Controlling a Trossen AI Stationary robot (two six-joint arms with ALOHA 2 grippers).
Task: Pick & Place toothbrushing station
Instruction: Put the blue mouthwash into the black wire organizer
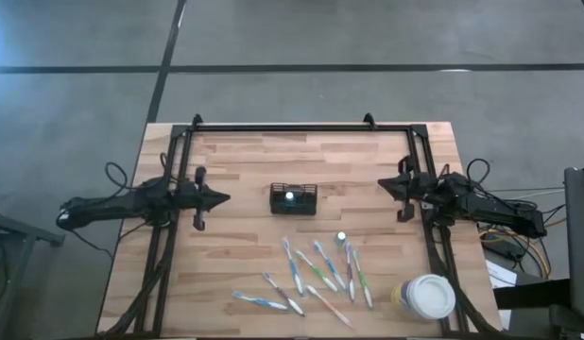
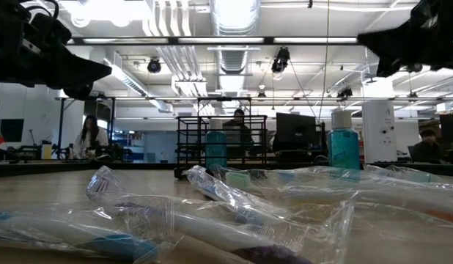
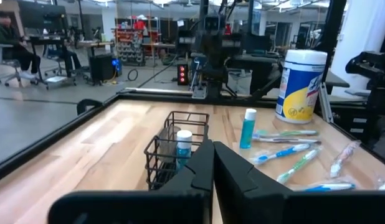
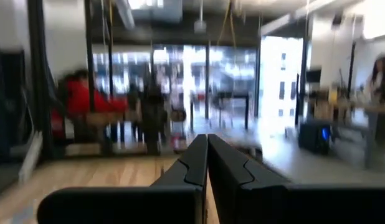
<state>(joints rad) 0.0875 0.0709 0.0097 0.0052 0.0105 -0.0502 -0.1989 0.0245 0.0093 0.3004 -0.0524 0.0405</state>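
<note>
So from where I'm standing, going left to right across the overhead shot: the left gripper [image 1: 224, 198] sits at middle left of the desk [image 1: 245, 156] with its fingers pressed together and holding nothing, tip aimed straight at the black mesh toothbrushing station [image 1: 293, 199] just right of it near frame centre. The caddy's long side runs left-right, so it's basically end-on to that arm. The right gripper [image 1: 383, 184] is already moving at middle right, fingers also closed and empty, a bit further off, but I'd guess the right arm gets the job.
</note>
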